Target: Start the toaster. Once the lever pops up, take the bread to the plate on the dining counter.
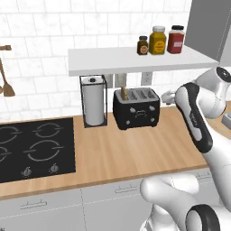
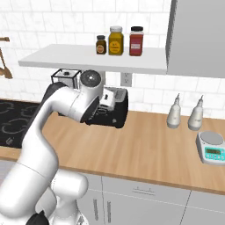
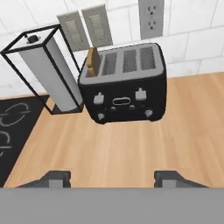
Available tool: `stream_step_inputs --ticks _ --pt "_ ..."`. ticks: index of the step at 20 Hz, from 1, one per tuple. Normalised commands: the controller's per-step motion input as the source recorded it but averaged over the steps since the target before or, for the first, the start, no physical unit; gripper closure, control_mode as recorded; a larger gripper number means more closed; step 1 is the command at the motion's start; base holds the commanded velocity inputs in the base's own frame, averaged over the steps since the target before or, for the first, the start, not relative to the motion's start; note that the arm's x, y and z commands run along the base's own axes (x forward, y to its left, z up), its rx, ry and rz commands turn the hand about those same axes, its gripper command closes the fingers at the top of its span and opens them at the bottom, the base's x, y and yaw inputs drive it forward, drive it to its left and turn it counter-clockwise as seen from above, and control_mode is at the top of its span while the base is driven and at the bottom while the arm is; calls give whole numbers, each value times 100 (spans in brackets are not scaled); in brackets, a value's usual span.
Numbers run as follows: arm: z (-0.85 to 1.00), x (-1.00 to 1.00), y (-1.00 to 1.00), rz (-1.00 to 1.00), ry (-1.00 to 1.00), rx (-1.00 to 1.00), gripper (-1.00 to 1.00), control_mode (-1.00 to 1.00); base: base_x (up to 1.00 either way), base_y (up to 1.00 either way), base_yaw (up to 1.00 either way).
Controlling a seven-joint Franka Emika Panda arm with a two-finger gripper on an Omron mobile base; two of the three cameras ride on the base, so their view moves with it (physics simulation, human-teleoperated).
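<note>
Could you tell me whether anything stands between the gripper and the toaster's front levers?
Nothing visible does. In the hand view only bare wooden counter separates the open gripper from the toaster; the paper towel holder stands beside it.

I am in a kitchen. White tiles cover the wall, and a wood tabletop (image 1: 135, 149) carries a black hob (image 1: 34, 146), a toaster (image 1: 136, 108) and a paper-towel roll (image 1: 94, 106). A shelf (image 1: 131, 61) above holds spice jars (image 1: 158, 40). Drawers run below; a kitchen scale (image 2: 212, 147) and two bottles (image 2: 174, 113) stand at the right.
</note>
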Motion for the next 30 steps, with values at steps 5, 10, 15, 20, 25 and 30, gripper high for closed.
stream_step_inputs --ticks 5,10,15,20,25,30 --pt "-2 31 80 -15 -3 -1 100 -100 0 0 0" --pt "-17 30 42 -3 7 -12 100 -100 0 0 0" --pt "-43 53 7 -1 5 -11 100 -100 0 0 0" --pt "-24 46 3 0 -9 0 100 -100 0 0 0" --pt "-30 46 17 0 6 -1 100 -100 0 0 0" --pt "-14 57 13 0 11 -1 100 -100 0 0 0"
